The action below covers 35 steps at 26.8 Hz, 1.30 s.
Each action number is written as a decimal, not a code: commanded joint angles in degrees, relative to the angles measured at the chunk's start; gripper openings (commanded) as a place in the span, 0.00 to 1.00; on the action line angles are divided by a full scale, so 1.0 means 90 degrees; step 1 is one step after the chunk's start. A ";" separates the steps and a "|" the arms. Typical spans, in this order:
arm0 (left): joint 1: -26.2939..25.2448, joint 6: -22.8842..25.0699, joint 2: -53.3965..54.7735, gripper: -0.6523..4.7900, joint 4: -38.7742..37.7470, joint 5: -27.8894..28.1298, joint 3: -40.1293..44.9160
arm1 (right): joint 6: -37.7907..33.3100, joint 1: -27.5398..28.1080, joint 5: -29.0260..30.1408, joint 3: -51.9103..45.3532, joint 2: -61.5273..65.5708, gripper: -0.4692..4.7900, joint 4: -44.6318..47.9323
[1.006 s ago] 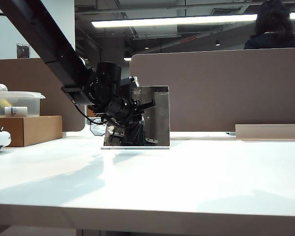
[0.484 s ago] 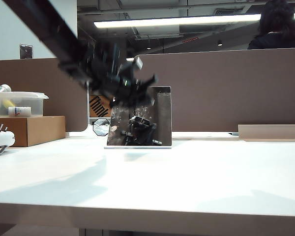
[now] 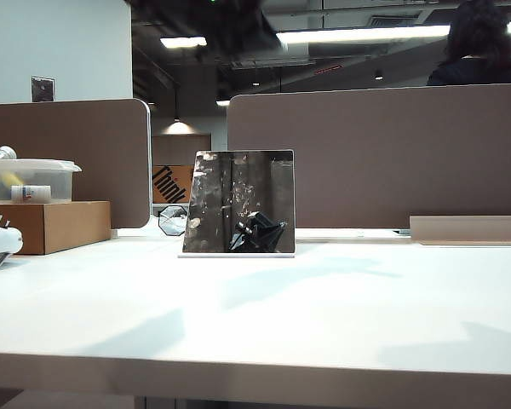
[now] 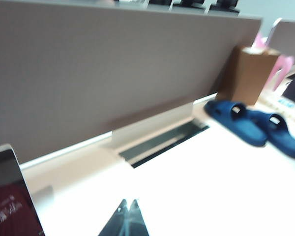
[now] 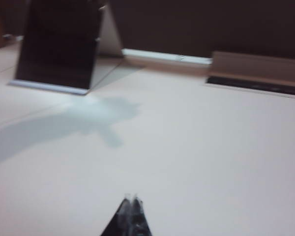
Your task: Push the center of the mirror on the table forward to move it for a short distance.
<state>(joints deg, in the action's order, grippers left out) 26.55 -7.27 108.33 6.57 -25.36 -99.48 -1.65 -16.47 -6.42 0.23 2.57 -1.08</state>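
Note:
The mirror (image 3: 239, 202), a square dark reflective panel on a thin white base, stands upright and tilted back at the middle of the white table (image 3: 341, 315). No gripper touches it. A dark blur of the left arm (image 3: 206, 15) hangs at the top edge of the exterior view. In the left wrist view my left gripper (image 4: 129, 201) is shut and empty above the table, with the mirror's edge (image 4: 7, 196) off to one side. My right gripper (image 5: 132, 197) is also shut and empty, well short of the mirror (image 5: 56, 46) across bare table (image 5: 211, 147).
Brown partition panels (image 3: 392, 153) run behind the mirror, with a cable slot (image 3: 468, 228) at their foot. A cardboard box (image 3: 55, 223) bearing a plastic container (image 3: 30, 179) sits at the left. A small octagonal dark object (image 3: 173, 220) lies behind the mirror. Blue slippers (image 4: 255, 125) rest beyond.
The left arm, which was against the mirror's face, has swung up and away to the top of the exterior view. The mirror now stands free, in about the same spot.

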 commanded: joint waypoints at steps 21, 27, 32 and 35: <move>0.4189 0.1020 -0.6343 0.11 0.0083 0.4274 0.5304 | -0.0002 0.1338 0.0007 -0.0029 -0.0262 0.08 0.0097; 0.5117 0.1409 -0.6970 0.11 -0.0129 0.5034 0.5974 | -0.0002 0.1324 0.0000 -0.0029 -0.0262 0.08 0.0097; 0.5112 0.1426 -0.6997 0.11 -0.0704 0.5032 0.5989 | -0.0005 0.1321 0.0036 -0.0029 -0.0262 0.08 0.0097; 0.5112 0.1423 -0.6941 0.11 -0.0823 0.4959 0.5989 | -0.0005 0.1324 -0.0007 -0.0029 -0.0262 0.08 0.0100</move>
<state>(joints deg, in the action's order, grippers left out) 72.58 5.37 45.60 -0.80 19.84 -45.43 -1.63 -4.54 -6.35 0.21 0.19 -0.99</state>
